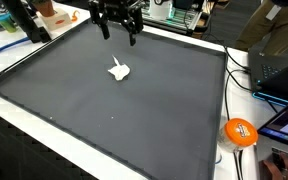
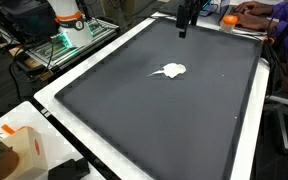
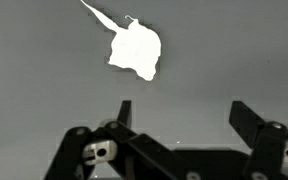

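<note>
A small white crumpled object with a thin tail (image 1: 119, 70) lies near the middle of a large dark grey mat (image 1: 74, 100). It also shows in an exterior view (image 2: 170, 70) and in the wrist view (image 3: 136, 48). My gripper (image 1: 119, 36) hangs above the mat's far part, some way above and behind the white object. It also shows in an exterior view (image 2: 184, 30). In the wrist view the two fingers (image 3: 182, 115) are spread wide apart with nothing between them.
The mat lies on a white table (image 1: 246, 100). A jar with an orange lid sits at the table's edge beside cables. A laptop (image 1: 282, 68) and a seated person (image 2: 274, 20) are beside the table. A shelf with equipment (image 2: 64, 40) stands alongside.
</note>
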`<action>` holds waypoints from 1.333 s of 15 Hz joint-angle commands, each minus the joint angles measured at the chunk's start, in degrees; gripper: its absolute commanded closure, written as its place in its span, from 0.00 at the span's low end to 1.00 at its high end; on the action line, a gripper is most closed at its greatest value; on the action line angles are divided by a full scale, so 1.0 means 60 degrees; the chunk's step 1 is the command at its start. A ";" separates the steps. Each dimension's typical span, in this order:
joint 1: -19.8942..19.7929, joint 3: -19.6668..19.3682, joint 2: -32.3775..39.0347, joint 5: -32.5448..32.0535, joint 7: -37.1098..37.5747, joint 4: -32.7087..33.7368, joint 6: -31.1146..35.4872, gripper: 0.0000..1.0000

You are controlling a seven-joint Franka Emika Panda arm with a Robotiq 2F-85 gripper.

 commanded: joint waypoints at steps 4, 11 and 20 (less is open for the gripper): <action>0.0218 -0.0135 -0.1840 -0.0152 0.2086 -0.2296 0.2019 0.00; 0.0572 -0.0249 -0.1016 -0.3156 0.4378 -0.1309 0.1356 0.00; 0.1060 0.0096 0.1544 -0.2232 0.2478 0.3346 -0.3204 0.00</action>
